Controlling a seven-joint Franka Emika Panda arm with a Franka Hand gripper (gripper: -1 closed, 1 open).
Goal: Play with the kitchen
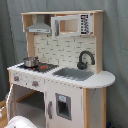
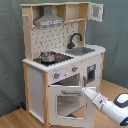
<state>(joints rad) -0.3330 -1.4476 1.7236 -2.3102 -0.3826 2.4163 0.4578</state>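
A dark grey-green curtain hangs behind everything in both exterior views, and a light wooden floor shows in the second exterior view. I see the kitchen, a tall white and light-wood toy play kitchen, standing upright against that curtain and filling most of each picture. At its top, a grey hood sits beside a small cabinet with a windowed front; in the second exterior view a small upper door stands swung open at the second exterior view's right. A pale tiled backsplash runs below. On the white counter, a metal pot rests on the black stovetop, and just beside it lies the grey sink with a curved black faucet rising behind it. I count 2 knobs on the front panel under the stovetop in the second exterior view. The windowed oven door is tilted outward, partly open. My arm comes in from the second exterior view's lower right, white with a dark joint, and the gripper sits at the top edge of that oven door, touching it or just beside it; I cannot tell whether it is released or clenched. In the first exterior view, a blurred white shape occupies the bottom left corner.
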